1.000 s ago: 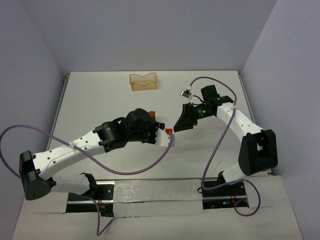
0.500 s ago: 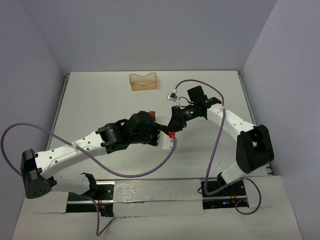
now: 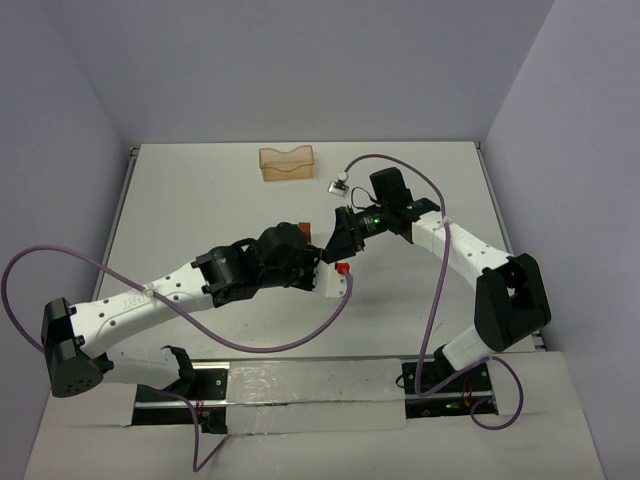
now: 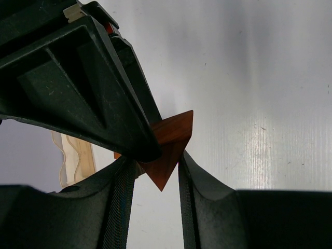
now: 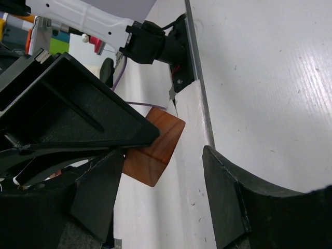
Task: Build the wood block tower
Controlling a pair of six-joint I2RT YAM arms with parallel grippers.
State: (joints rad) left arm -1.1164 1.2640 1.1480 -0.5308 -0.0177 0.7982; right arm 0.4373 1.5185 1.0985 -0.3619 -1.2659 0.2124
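Now | my right pincer (image 5: 165, 155) has swung in to mid-frame, narrowing but still gapped around the reddish-brown triangular wooden wedge (image 4: 171, 140) | my left pincer (image 4: 153, 179) clamps it, apparently above the white surface (image 3: 200, 200) | handover looks imminent

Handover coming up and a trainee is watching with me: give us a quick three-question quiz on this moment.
1. True or false: the left gripper holds a reddish-brown wedge between its fingers.
2. Pick one. The right gripper has its jaws: A) shut and empty; B) apart, with the wedge between them; C) flat on the table.
3. In a few words: what stands at the far edge of the table, apart from both arms?

Key: 1 true. 2 B. 3 the pale wooden block.
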